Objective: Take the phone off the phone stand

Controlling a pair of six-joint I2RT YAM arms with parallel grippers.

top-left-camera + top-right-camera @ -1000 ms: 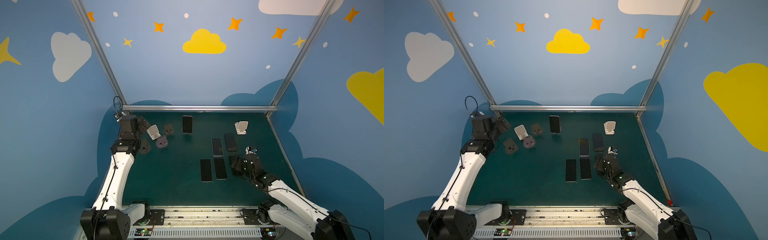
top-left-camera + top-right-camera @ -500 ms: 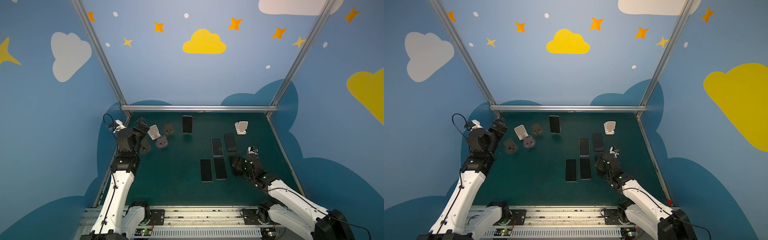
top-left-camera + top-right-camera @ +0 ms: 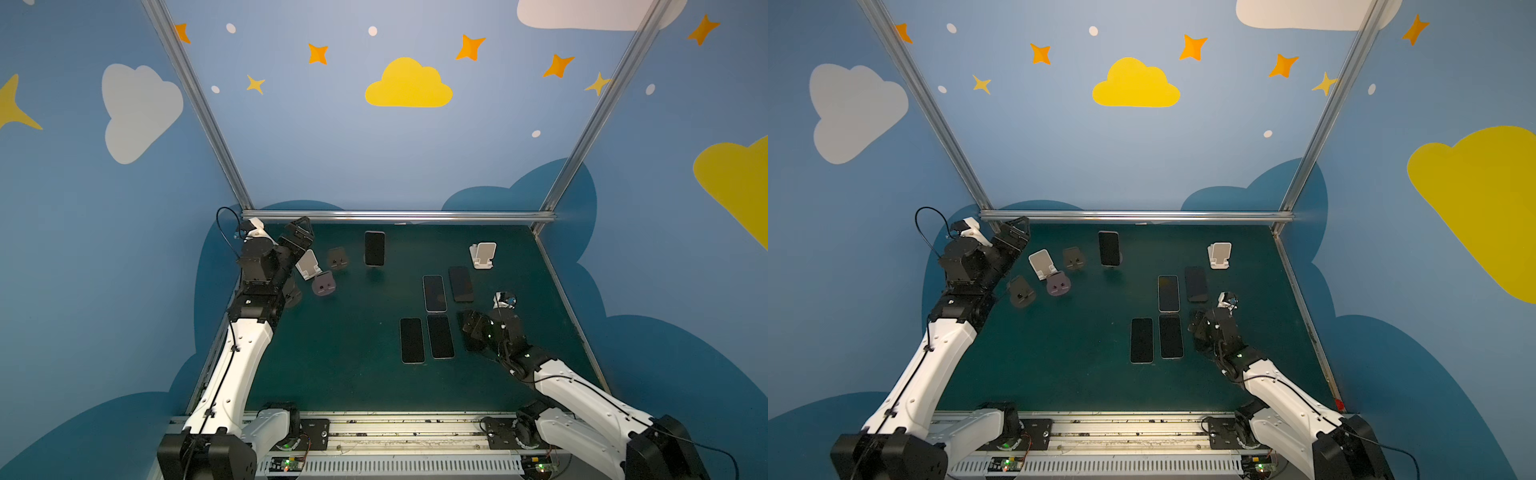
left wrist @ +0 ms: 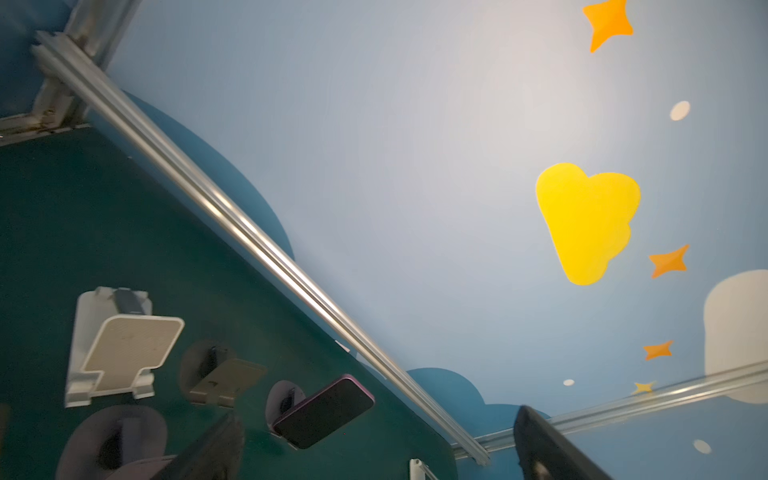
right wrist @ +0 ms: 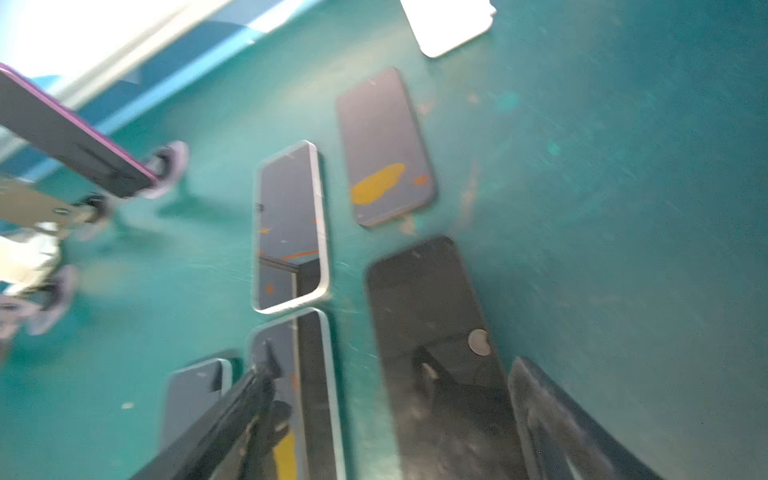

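Note:
The phone [image 3: 374, 248] [image 3: 1109, 248], dark with a purple rim, leans upright on its phone stand [image 4: 281, 400] at the back middle of the green table. The left wrist view shows the phone [image 4: 324, 411] ahead of my left gripper [image 4: 374, 461]. That left gripper [image 3: 300, 232] [image 3: 1016, 230] hangs open and empty near the back left corner, well left of the phone. My right gripper [image 3: 471, 329] [image 3: 1200, 328] [image 5: 395, 419] is low at the front right, open, jaws astride a black phone [image 5: 432, 332] that lies flat on the table.
Empty stands cluster at the back left: a white one [image 3: 308, 264], a brown one [image 3: 337, 258], a purple one [image 3: 323, 284]. Another white stand [image 3: 483, 254] is at the back right. Several phones [image 3: 434, 293] lie flat mid-right. A metal rail [image 3: 399, 215] bounds the back.
The left arm dipped back, then rose, bringing its open gripper a little farther right toward the stands. The right gripper has stayed almost still over the flat black phone.

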